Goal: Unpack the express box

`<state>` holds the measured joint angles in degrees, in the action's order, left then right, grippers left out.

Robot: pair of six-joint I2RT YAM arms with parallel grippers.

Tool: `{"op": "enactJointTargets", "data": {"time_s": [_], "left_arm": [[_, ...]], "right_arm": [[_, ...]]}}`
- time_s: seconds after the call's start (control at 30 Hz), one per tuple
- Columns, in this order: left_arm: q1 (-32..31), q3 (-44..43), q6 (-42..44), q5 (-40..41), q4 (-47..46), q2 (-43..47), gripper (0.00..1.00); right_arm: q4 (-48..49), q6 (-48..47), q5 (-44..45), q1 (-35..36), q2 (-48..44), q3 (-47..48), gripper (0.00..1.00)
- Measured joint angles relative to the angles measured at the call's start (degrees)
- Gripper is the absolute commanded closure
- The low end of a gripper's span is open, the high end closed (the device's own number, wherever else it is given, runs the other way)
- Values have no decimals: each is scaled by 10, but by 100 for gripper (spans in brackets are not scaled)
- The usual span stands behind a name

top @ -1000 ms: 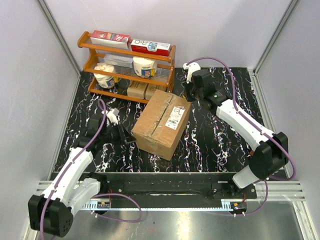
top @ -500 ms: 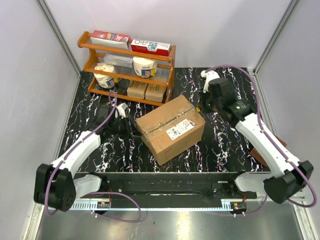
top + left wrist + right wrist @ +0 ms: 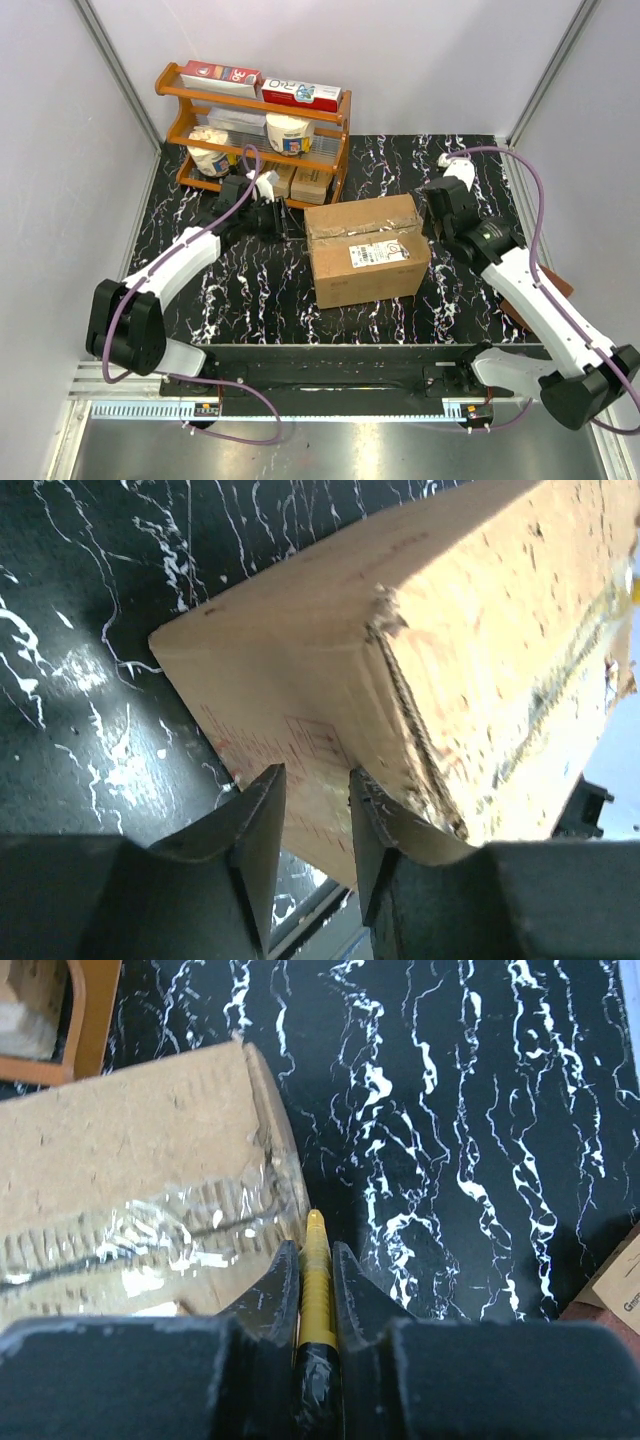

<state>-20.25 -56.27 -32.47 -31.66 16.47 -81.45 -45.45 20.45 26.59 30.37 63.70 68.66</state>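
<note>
The express box (image 3: 365, 250) lies lengthwise across the middle of the black marbled table, its white label (image 3: 378, 253) facing the front and clear tape along its seam. My left gripper (image 3: 290, 222) is at the box's left end. In the left wrist view its jaws (image 3: 315, 790) stand a little apart with nothing between them, the box's corner (image 3: 470, 630) just beyond. My right gripper (image 3: 432, 212) is at the box's right end, shut on a yellow-and-black cutter (image 3: 317, 1290). The cutter's tip sits against the taped edge of the box (image 3: 130, 1140).
An orange wooden shelf (image 3: 250, 140) stands at the back left, close behind the left gripper, holding flat red-and-white boxes, white tubs and small tan cartons. A brown carton (image 3: 545, 300) lies at the table's right edge. Grey walls close in the left, back and right.
The box has turned from a diagonal to lying straight across and shifted right. The left arm reached back toward the shelf and its jaws parted. The right arm swung right with the cutter.
</note>
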Motion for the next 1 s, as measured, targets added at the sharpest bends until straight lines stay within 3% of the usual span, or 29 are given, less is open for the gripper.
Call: {"op": "enactJointTargets", "data": {"time_s": [0.13,0.33,0.5,0.67,1.0], "left_arm": [[-12,2,38,13,18,40,46],[-35,51,72,57,54,191,40],[-37,89,77,74,79,287,47],[-71,126,80,37,66,347,55],[-195,132,101,-13,31,298,65]], "right_arm": [[28,6,42,0,47,21,100],[86,-18,85,-3,144,97,100],[144,-52,85,-23,191,137,100],[189,-92,48,-37,246,188,100],[218,-116,-62,-49,328,209,100]]}}
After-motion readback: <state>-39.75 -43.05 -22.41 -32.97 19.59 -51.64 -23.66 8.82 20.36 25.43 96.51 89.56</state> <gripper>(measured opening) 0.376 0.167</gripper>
